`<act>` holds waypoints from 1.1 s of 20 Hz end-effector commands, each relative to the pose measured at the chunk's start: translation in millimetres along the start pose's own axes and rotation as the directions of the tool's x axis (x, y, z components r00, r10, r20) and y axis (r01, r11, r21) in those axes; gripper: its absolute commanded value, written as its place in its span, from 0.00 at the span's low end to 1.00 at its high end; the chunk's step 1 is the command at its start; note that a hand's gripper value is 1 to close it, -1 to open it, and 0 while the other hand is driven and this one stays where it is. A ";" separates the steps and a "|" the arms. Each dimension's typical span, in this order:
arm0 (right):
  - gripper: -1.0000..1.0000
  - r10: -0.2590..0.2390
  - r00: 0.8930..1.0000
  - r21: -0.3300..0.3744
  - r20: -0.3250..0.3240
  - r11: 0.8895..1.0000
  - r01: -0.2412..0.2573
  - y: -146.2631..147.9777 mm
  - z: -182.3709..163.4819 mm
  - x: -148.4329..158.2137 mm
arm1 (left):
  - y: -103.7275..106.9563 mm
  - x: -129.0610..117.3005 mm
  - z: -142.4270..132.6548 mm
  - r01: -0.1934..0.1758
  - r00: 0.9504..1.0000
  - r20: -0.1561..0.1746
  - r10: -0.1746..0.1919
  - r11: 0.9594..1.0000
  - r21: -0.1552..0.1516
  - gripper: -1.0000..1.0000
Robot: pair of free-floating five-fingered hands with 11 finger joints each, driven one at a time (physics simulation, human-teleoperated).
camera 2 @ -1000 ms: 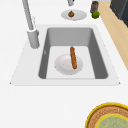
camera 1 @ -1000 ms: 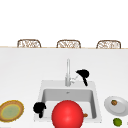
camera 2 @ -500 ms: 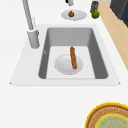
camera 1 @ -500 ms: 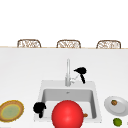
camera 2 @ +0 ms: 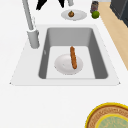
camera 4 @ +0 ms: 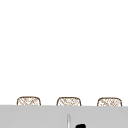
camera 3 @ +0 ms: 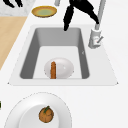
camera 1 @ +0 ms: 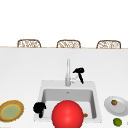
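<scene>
My right hand (camera 1: 79,73) hovers just right of the tall faucet (camera 1: 68,72), close to its small side lever, fingers straight and pointing down. In the right side view this right hand (camera 3: 77,9) hangs above the far end of the sink basin (camera 3: 37,47), spread, holding nothing. Its fingers also show at the top of the left side view as the right hand (camera 2: 41,4), and in the upper view as the right hand (camera 4: 80,125). My left hand (camera 1: 39,109) floats idle at the sink's front left corner. In the basin a sausage (camera 2: 73,57) lies on a white plate (camera 2: 62,66).
A big red ball (camera 1: 67,114) sits in front of the sink. A yellow-green plate (camera 1: 11,110) lies on the left counter. On the right are a white plate (camera 1: 120,106) with a brown fruit (camera 1: 114,102), a lime (camera 1: 117,121) and a jar (camera 2: 94,5). Three chairs (camera 1: 68,43) stand behind.
My right hand has drifted a little to the left, closer to the faucet. The left hand and the things in the sink have not moved.
</scene>
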 end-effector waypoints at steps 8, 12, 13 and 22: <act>0.00 -0.043 0.999 0.245 -0.008 0.968 0.044 3.8 -51.7 -7.5 | 0.0 0.0 0.0 0.000 1.000 0.000 0.000 1.000 0.000 0.50; 0.00 -0.081 0.997 0.279 0.010 0.957 0.074 8.9 -70.7 -20.3 | 0.0 0.0 0.0 0.000 1.000 0.000 0.000 1.000 0.000 0.50; 0.00 -0.086 0.996 0.288 0.015 0.954 0.078 10.4 -74.7 -22.7 | 0.0 0.0 0.0 0.000 1.000 0.000 0.000 1.000 0.000 0.50; 0.00 -0.078 0.997 0.212 0.013 0.975 0.074 -6.9 -71.5 -22.4 | 0.0 0.0 0.0 0.000 1.000 0.000 0.000 1.000 0.000 0.50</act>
